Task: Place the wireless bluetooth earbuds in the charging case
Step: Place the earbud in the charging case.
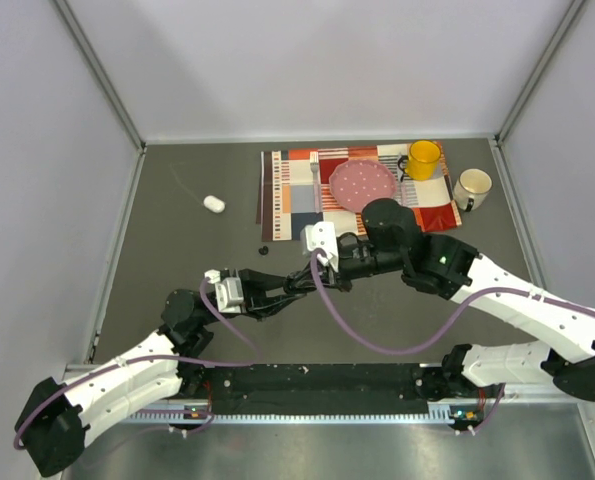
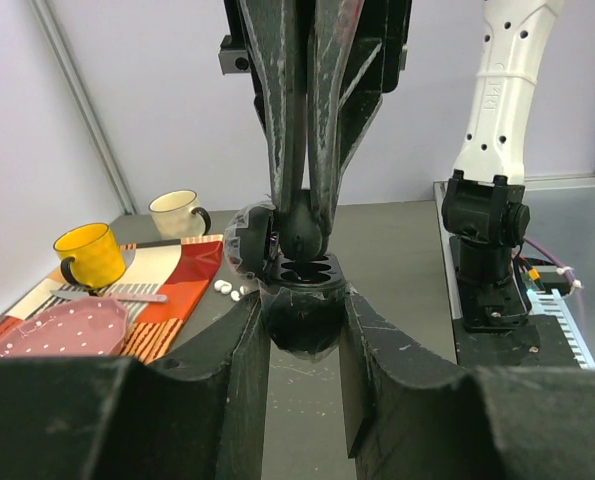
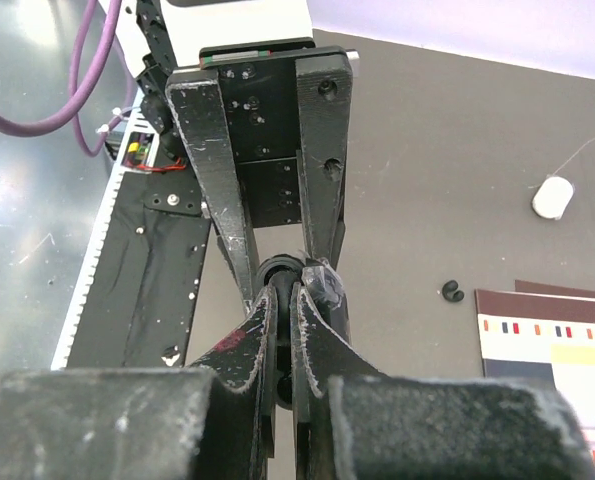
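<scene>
Between the two arms, over the grey surface (image 1: 167, 235), the left hand (image 2: 305, 335) clamps the open black plastic charging case (image 2: 302, 300) with its wells facing up. The right hand (image 2: 302, 215), nearly closed, pinches what looks like a small rounded black earbud (image 2: 302, 238) just above those wells, which seem unfilled. Two tiny white earbuds (image 2: 225, 289) lie beside the patterned cloth mat (image 2: 182, 275).

**Both arms meet at mid-table, grippers tip to tip**

The left arm (image 1: 127, 372) reaches forward and inward. The left gripper (image 2: 303, 300) is clamped on the charging case (image 2: 303, 335). The right arm (image 1: 522, 305) bends in from the right side. The right gripper (image 3: 283, 292) has its fingers pressed nearly together, tips at the left gripper's tips.
</scene>
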